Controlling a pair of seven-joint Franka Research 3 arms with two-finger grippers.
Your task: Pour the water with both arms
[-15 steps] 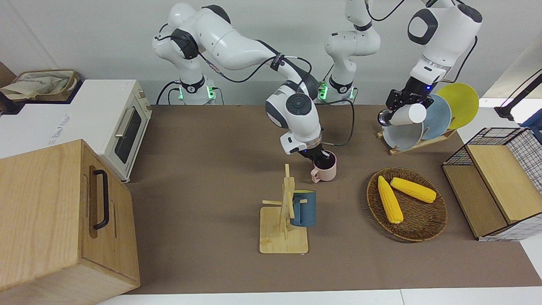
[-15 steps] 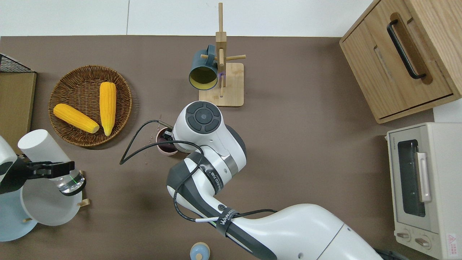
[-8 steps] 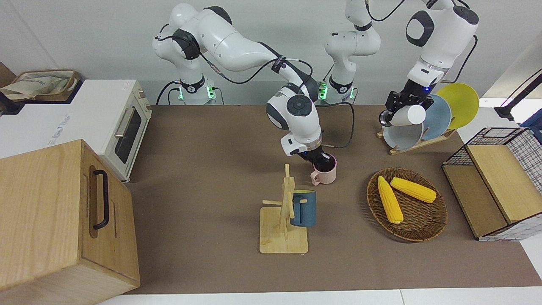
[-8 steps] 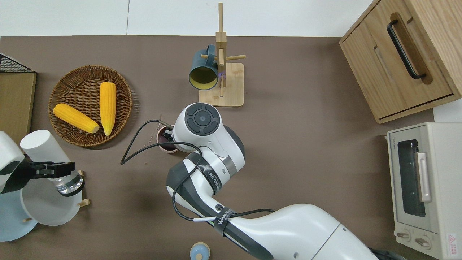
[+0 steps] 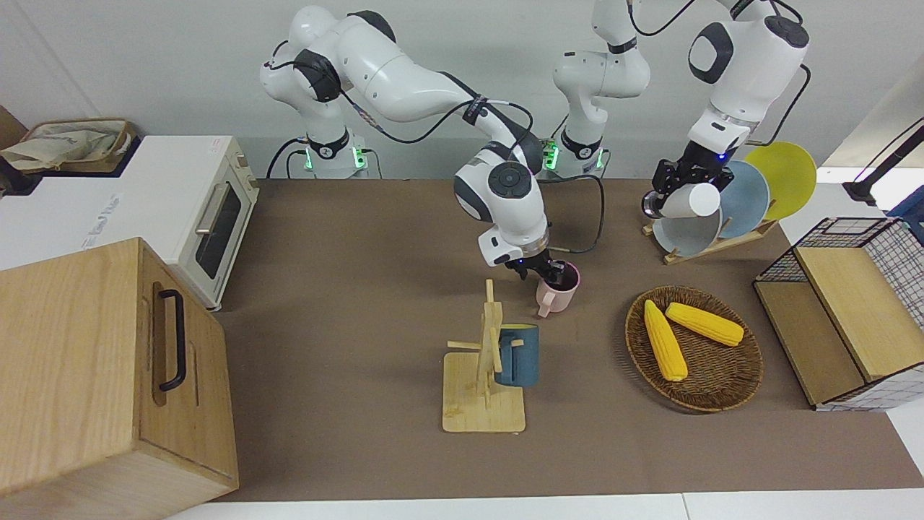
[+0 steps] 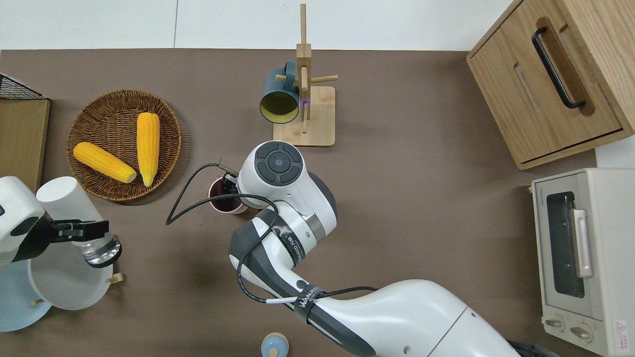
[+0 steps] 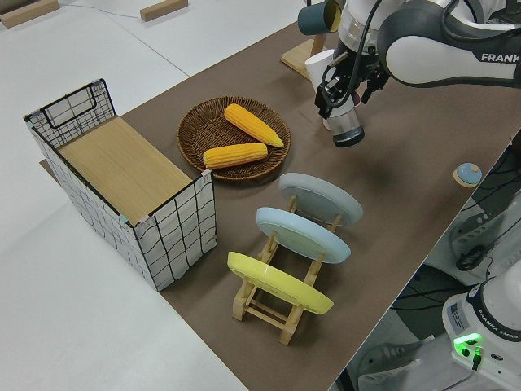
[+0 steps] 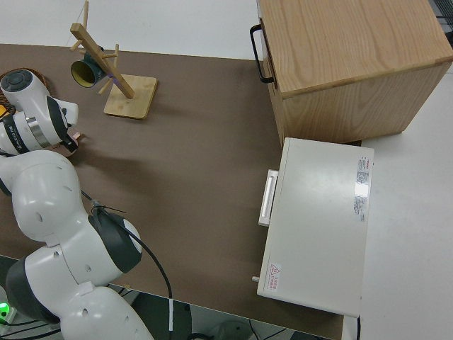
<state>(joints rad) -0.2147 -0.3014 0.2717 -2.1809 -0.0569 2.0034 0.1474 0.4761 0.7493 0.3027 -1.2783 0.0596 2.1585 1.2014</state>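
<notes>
Right pincer (image 5: 554,272) of mine opening at the rim of the pink mug (image 5: 559,292), mug on the counter (image 5: 346,289), left pincer (image 6: 82,230) clamped on a white-capped bottle (image 6: 79,218) over the plate rack (image 5: 711,242), near the corn basket (image 6: 124,144)

You have a brown table (image 6: 407,208) carrying a wooden cabinet (image 6: 555,74) and a toaster oven (image 6: 585,253) toward the right arm's end, a mug stand (image 6: 310,116) mid-table, then a corn basket (image 6: 87,114), plate rack (image 5: 711,242) and wire crate (image 5: 837,318) toward the left arm's end.
</notes>
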